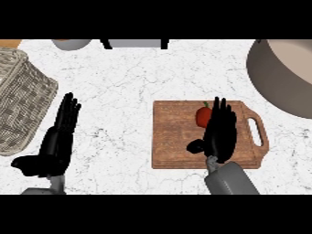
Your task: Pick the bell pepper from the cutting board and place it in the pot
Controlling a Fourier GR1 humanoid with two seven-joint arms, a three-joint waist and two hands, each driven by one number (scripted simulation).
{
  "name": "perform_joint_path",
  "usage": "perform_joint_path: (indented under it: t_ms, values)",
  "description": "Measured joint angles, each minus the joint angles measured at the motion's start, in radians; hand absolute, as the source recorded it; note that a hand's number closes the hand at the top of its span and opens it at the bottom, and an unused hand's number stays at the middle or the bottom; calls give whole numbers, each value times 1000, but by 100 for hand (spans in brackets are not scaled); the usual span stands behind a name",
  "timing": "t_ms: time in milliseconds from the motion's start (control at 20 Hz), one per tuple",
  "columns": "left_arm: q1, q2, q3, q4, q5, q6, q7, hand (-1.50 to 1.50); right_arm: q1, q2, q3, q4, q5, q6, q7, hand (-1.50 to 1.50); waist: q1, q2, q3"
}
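A red bell pepper [202, 116] with a green stem lies on the far part of the wooden cutting board [175, 141]. My right hand [219, 132] hovers over the board with its fingers straight, just right of the pepper and partly covering it. The big grey pot [287, 77] stands at the far right, cut off by the view's edge. My left hand [56, 146] rests open at the lower left, fingers up, holding nothing.
A wicker basket [13, 100] fills the left side. At the far edge stand a grey round container [70, 44] and a white object on black legs [135, 43]. White marble counter [118, 82] lies between the basket and the board.
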Motion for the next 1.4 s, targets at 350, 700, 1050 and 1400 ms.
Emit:
perform_joint_path:
  t_ms: [350, 700, 1050, 1400]
  values:
    - [-12, -28, 2, -13, -32, 7, 23, 0, -68, -11, -29, 118, -14, -61, -61, 150, 1, -3, -1]
    - [-10, -31, 19, -6, -34, -13, 18, 0, -104, -7, -43, 152, 103, -118, -70, 150, 1, -5, -1]
    - [-33, -44, 4, -23, -47, -19, 31, 0, -313, -77, -271, 303, -2, -30, -28, 150, 43, 26, 3]
    - [-68, -51, -26, -28, -53, -41, 25, 0, -531, -235, -486, 486, -92, 85, 69, 150, 115, 69, 5]
